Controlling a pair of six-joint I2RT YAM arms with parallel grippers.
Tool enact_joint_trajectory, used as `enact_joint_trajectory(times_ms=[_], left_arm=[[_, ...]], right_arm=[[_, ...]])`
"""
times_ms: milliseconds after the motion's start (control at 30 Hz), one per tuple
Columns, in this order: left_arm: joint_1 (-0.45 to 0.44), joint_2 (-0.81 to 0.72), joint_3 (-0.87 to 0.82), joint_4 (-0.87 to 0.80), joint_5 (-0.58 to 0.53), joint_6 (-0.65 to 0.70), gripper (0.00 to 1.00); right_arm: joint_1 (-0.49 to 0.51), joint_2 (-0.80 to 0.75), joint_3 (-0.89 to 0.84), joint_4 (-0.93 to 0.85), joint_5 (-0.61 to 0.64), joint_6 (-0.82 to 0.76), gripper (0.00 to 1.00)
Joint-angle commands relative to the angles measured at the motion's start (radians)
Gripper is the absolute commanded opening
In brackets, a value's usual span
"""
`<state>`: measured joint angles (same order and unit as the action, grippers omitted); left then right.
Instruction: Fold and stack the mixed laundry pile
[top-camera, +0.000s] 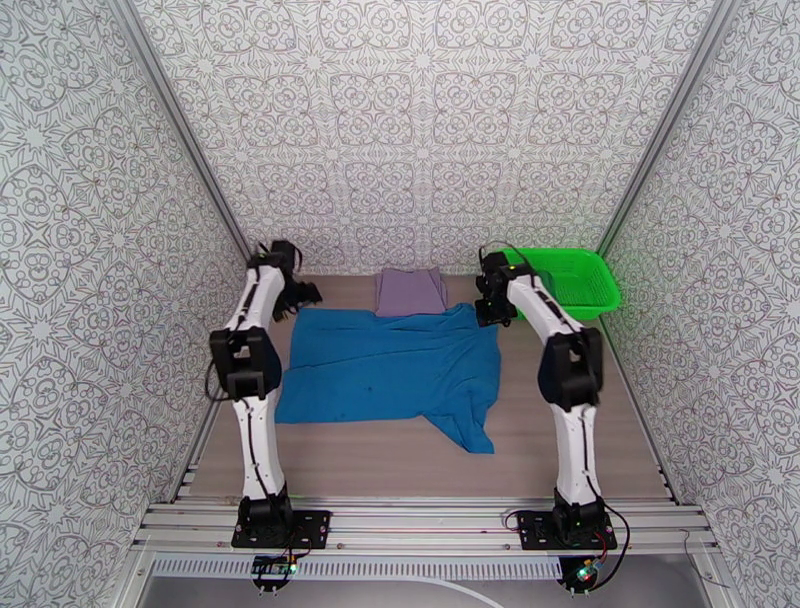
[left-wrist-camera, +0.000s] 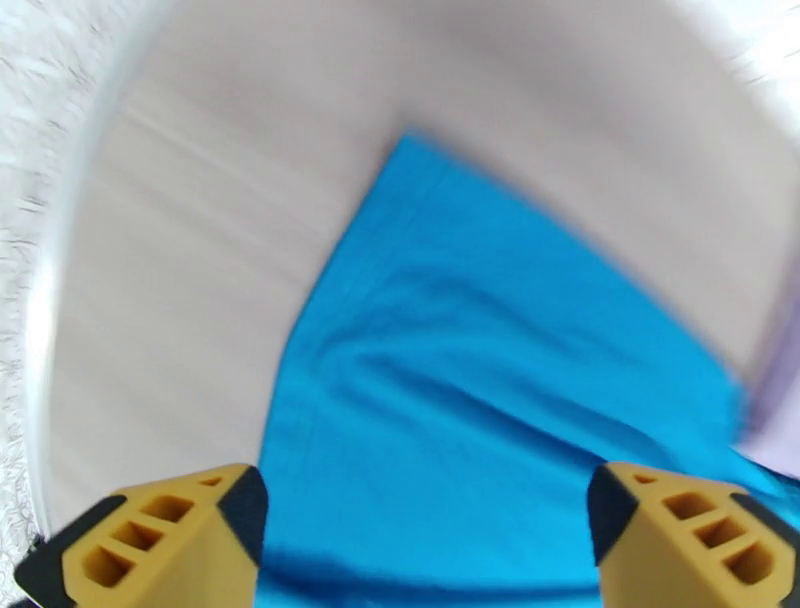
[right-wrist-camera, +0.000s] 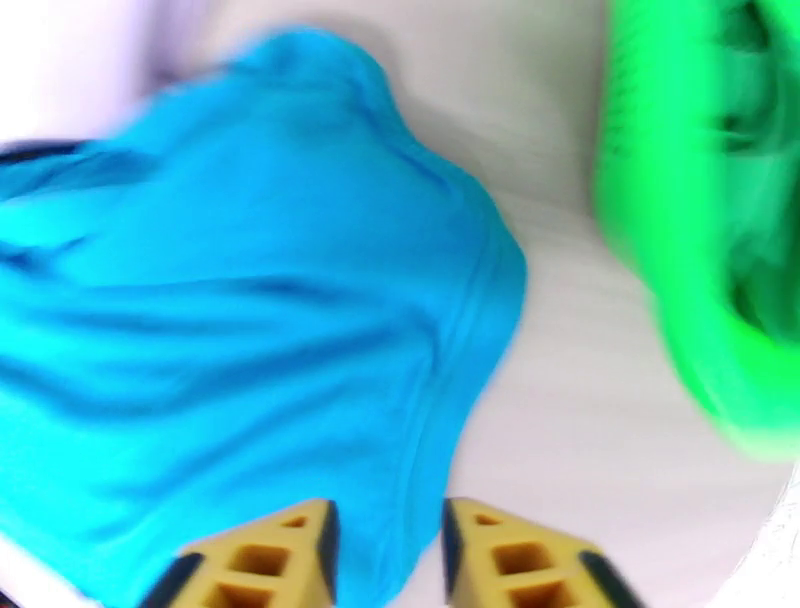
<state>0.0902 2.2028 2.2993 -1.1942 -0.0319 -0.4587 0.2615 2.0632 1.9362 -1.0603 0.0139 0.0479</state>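
The bright blue garment (top-camera: 390, 370) lies spread flat on the table's middle, with one flap trailing toward the front right. Touching its far edge is the lavender-grey garment (top-camera: 411, 292), folded into a small rectangle. My left gripper (top-camera: 303, 294) hovers over the blue cloth's far left corner (left-wrist-camera: 450, 380); its yellow fingers (left-wrist-camera: 150, 540) stand wide open and hold nothing. My right gripper (top-camera: 489, 305) is over the far right corner (right-wrist-camera: 300, 300). Its fingers (right-wrist-camera: 510, 555) are a little apart, with the cloth's edge lying under them. In the right wrist view a darker green shape (right-wrist-camera: 765, 230) in the basket is too blurred to identify.
A bright green plastic mesh basket (top-camera: 600, 297) stands at the back right corner, just right of my right gripper, with its wall (right-wrist-camera: 650, 200) close by. Patterned walls close in the table on three sides. Bare wood table (top-camera: 380, 455) shows in front of the blue cloth.
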Motion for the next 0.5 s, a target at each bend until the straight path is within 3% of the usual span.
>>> enact_joint_trajectory(times_ms=[0,67,167,300,467], left_arm=[[-0.008,-0.204,-0.060,-0.070,-0.043,0.023,0.89],[-0.010,-0.317,-0.194,-0.093,-0.060,0.009,0.85],[0.007,-0.515,-0.580,-0.031,-0.033,-0.041,0.75],[0.106,-0.772,-1.035,0.125,0.052,-0.130,0.67],[0.253,-0.880,-1.297,0.154,0.096,-0.203,0.62]], right_arm=[[0.058,-0.205,-0.237,0.084,-0.057,0.012,0.47],[0.093,-0.325,-0.409,0.150,-0.070,0.034,0.51],[0.156,-0.484,-0.642,0.243,-0.087,0.080,0.53],[0.238,-0.617,-0.840,0.335,-0.119,0.130,0.53],[0.313,-0.665,-0.947,0.397,-0.146,0.147,0.52]])
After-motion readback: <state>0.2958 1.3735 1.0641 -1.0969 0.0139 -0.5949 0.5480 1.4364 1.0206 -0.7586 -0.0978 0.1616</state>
